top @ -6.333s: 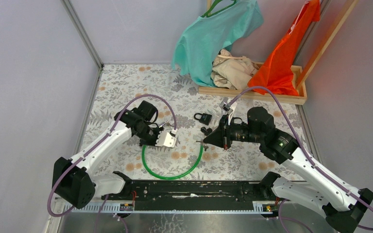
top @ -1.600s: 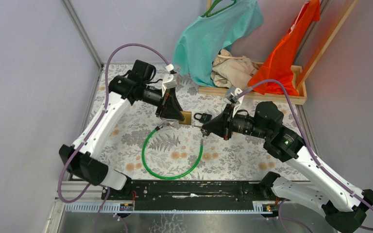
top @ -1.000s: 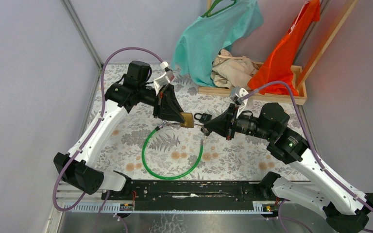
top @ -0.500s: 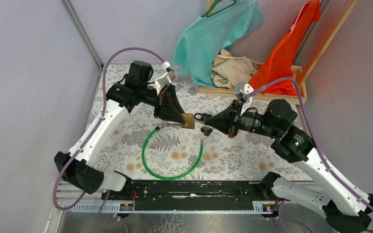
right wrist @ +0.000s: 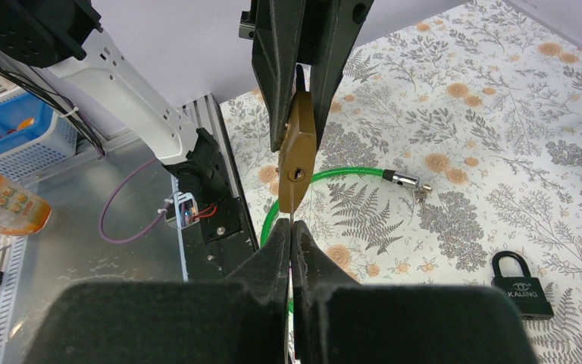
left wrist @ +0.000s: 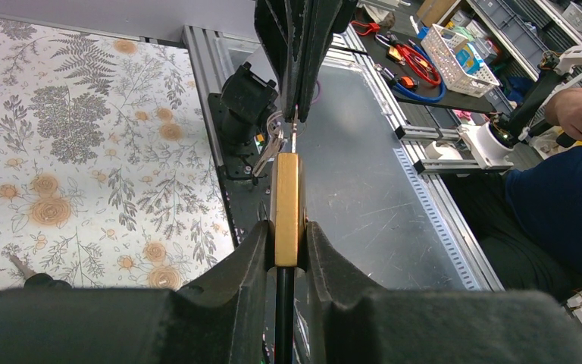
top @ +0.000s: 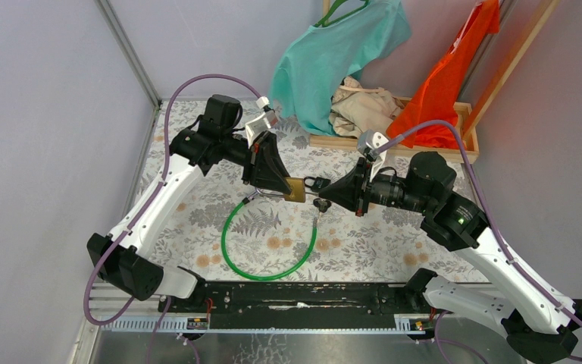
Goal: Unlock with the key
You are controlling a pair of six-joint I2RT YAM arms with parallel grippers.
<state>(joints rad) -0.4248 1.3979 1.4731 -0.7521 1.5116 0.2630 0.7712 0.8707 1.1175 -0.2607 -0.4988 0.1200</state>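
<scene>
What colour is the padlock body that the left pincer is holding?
The padlock is brass-gold, and it shows best in the right wrist view.

Bright, even light falls from overhead onto my table (top: 364,243), leaving only soft, faint shadows beneath my arms. The top view is crisp. In the wrist views my left hand (left wrist: 286,243) and right hand (right wrist: 291,236) loom dark and blurred along the bottom edge. Straight lines bow outward there, and the brass padlock (left wrist: 286,199) carries a mild sheen.

Overhead view, opposed wrist close-ups sharing padlock (left wrist: 286,208)
</scene>
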